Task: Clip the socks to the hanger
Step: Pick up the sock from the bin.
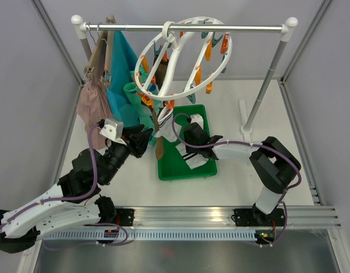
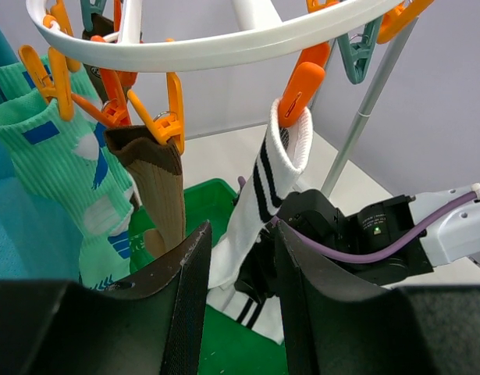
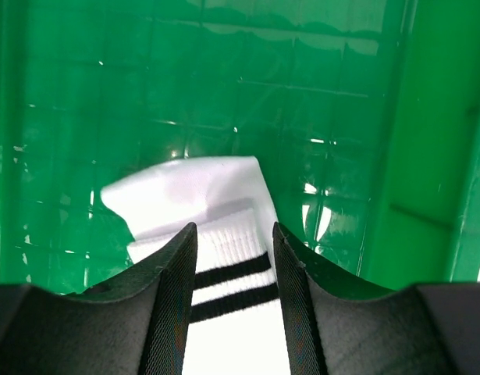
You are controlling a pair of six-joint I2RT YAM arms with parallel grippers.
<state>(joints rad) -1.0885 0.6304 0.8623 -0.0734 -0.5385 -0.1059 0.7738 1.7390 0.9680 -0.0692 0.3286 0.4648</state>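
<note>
White table (image 1: pixel 237 177), grey walls (image 1: pixel 27 85); left hand (image 2: pixel 241 230) apart, right hand (image 3: pixel 234 228) apart astride a sock (image 3: pixel 193 183).

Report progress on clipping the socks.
Done: a mint sock, a brown sock and a striped white sock hang from pegs on the hanger. In hand: the right gripper, jaws open, straddles a second striped sock in the green bin. Left: lift and clip that sock; the left gripper hovers open by the hung ones.
</note>
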